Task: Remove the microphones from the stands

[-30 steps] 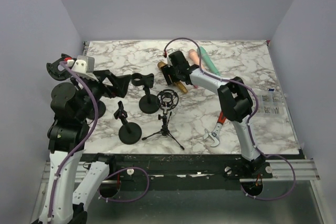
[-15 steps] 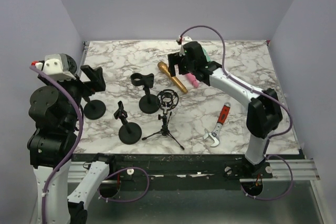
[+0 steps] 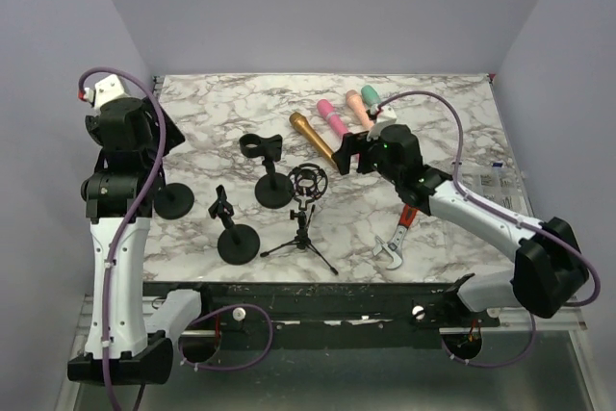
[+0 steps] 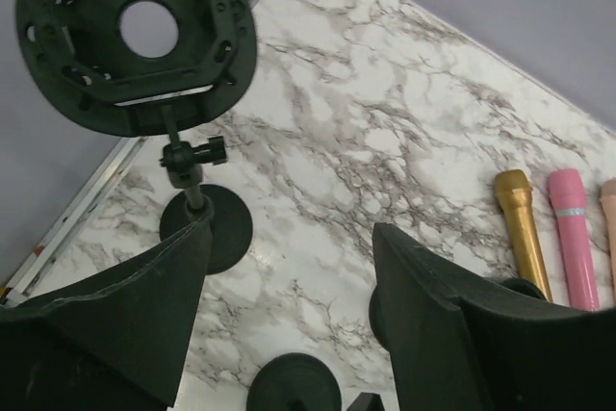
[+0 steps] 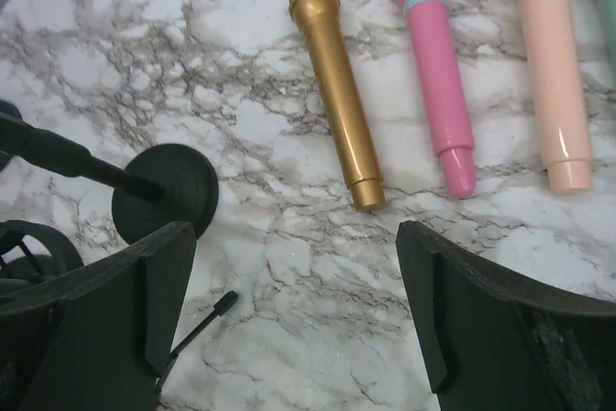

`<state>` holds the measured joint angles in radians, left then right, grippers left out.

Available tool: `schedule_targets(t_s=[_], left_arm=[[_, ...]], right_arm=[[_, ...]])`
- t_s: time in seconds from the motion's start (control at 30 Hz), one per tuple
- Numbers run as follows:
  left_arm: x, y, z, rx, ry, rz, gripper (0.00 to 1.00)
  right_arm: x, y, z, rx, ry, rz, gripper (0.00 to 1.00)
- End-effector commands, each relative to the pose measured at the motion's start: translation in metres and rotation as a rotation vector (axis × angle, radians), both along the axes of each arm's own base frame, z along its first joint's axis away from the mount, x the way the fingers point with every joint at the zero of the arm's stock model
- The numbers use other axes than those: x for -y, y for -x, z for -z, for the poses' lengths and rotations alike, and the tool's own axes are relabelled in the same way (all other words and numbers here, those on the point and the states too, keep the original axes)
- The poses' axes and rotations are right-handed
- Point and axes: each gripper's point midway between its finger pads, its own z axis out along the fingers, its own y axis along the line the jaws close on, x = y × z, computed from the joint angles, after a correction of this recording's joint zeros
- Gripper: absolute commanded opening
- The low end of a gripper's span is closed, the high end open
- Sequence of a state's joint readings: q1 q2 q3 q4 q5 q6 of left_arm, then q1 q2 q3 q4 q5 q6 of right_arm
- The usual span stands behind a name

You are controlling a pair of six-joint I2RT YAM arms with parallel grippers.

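On white marble worktop, slim gold handheld microphone lies flat just ahead of right hand, clear of black tripod stand. Right hand wide open, empty; left hand open, empty. Removal looks done; next move likely just backing arms away.

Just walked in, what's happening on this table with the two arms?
Neither arm holds anything. The gold microphone, pink microphone, peach microphone and green microphone lie side by side on the marble table; the tripod stand is empty. The right gripper hovers open by the gold one; the left gripper is open, raised at the left.
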<state>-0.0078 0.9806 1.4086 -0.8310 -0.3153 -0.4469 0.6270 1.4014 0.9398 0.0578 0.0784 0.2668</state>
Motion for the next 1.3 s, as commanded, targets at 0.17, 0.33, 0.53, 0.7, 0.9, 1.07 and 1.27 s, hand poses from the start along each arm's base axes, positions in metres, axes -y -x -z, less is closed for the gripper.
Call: schedule_targets(t_s=[0.17,0.33,0.53,0.7,0.9,1.07,1.27], left_arm=[[-0.042,-0.004,0.027,-0.062,-0.006,-0.131,0.54],[-0.057,-0.008,0.035,-0.085,-0.067,-0.169,0.5],[-0.073,-0.007,0.039,-0.076,-0.084,-0.239,0.48],[-0.078,-0.009,0.036,-0.054,-0.081,-0.264,0.43],[-0.084,-0.012,0.033,-0.032,-0.051,-0.296,0.39],[-0.084,-0.017,0.039,-0.04,-0.031,-0.296,0.35],[-0.087,-0.02,0.048,-0.055,-0.029,-0.308,0.31]], right_arm=[[0.016,-0.002,-0.051,0.224,-0.168,0.087,0.93],[0.015,-0.004,-0.043,0.216,-0.158,0.088,0.93],[0.015,-0.005,-0.039,0.214,-0.147,0.093,0.93],[0.016,-0.006,-0.038,0.217,-0.144,0.096,0.93],[0.018,-0.006,-0.039,0.225,-0.144,0.103,0.93],[0.019,-0.005,-0.04,0.229,-0.144,0.102,0.93],[0.019,-0.004,-0.041,0.233,-0.148,0.101,0.93]])
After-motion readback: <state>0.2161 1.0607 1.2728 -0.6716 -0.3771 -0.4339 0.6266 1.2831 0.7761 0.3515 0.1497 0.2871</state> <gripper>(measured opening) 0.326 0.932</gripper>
